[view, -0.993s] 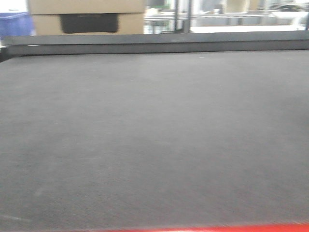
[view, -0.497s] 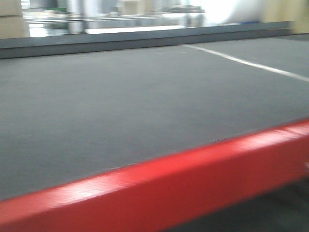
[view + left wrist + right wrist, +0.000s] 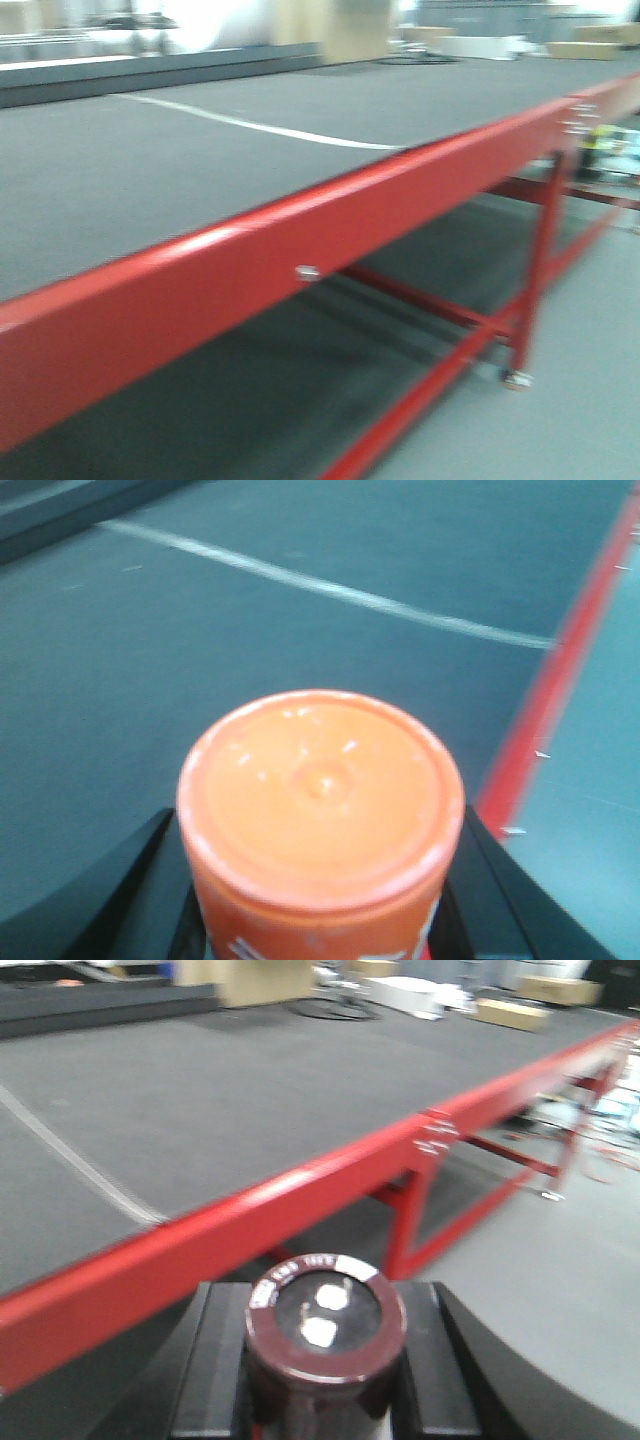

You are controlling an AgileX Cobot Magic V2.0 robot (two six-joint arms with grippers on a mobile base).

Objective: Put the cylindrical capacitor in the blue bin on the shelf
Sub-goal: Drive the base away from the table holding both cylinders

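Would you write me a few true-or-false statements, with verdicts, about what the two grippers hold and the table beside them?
1. The left gripper is shut on an orange cylinder. True.
2. The right gripper holds a blue bin. False: it is shut on a maroon capacitor with two terminals on top.
3. The table frame is red. True.
4. The table's top is unmarked. False: a white line crosses the grey mat.

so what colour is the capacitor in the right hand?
The capacitor is dark maroon with a white-lettered top rim; right wrist view shows it best.
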